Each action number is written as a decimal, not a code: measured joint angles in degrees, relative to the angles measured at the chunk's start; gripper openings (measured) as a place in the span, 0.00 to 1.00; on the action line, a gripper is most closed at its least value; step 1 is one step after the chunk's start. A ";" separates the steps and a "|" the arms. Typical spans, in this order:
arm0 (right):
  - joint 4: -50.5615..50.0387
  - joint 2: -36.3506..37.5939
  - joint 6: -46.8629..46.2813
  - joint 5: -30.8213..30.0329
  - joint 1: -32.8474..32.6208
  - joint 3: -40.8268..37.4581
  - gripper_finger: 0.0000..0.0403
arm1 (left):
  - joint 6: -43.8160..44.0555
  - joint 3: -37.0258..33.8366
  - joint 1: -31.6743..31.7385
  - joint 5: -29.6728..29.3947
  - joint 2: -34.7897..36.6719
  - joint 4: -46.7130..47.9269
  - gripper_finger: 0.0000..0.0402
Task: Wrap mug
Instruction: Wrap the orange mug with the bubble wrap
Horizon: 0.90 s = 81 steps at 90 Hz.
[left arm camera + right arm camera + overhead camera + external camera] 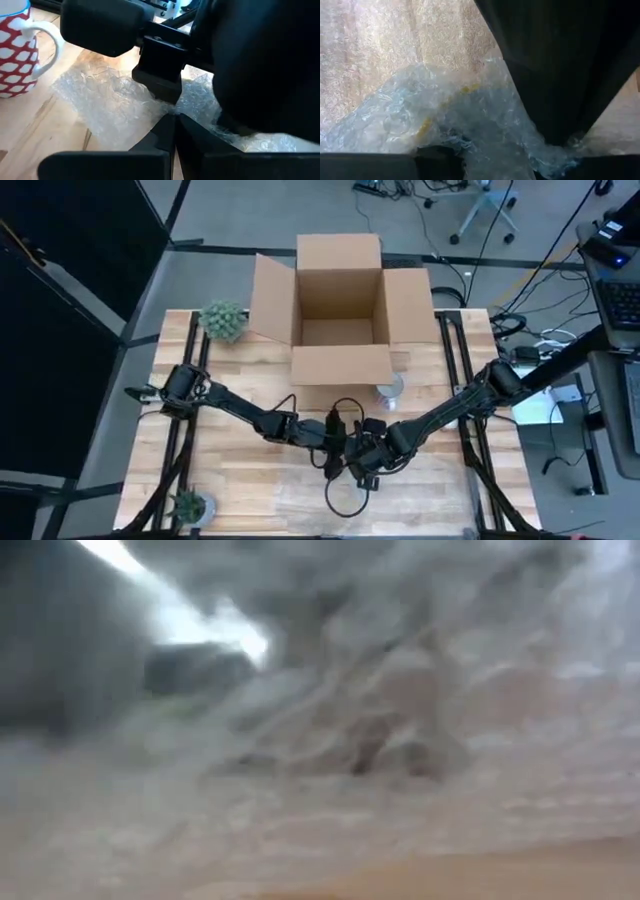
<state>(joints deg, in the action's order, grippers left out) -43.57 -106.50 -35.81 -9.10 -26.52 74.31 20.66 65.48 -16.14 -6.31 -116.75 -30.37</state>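
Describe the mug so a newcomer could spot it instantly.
Start at the open cardboard box at the table's far middle. Just off its near right corner stands the mug. The left wrist view shows it white with a red pattern and a white handle, unlike the clear bubble wrap nearby.

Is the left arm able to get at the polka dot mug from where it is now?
Probably yes: the mug stands bare on the table beside the bubble wrap, though the left gripper seems pinched on that wrap.

Crinkled bubble wrap (400,730) filling the view, wooden table (520,870) below
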 joint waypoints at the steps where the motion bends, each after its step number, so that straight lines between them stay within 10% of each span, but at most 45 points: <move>1: -0.01 0.00 0.01 0.00 0.00 0.01 0.39 | -0.01 0.01 0.00 -0.01 -0.13 -0.02 0.00; 81: -10.73 16.94 -5.91 -7.59 -1.17 -0.22 0.39 | -1.70 0.15 0.00 -0.22 -1.26 -1.46 0.00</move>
<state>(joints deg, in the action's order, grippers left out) -54.31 -89.56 -41.72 -16.69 -27.69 74.08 18.96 65.63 -16.14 -6.52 -118.02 -31.83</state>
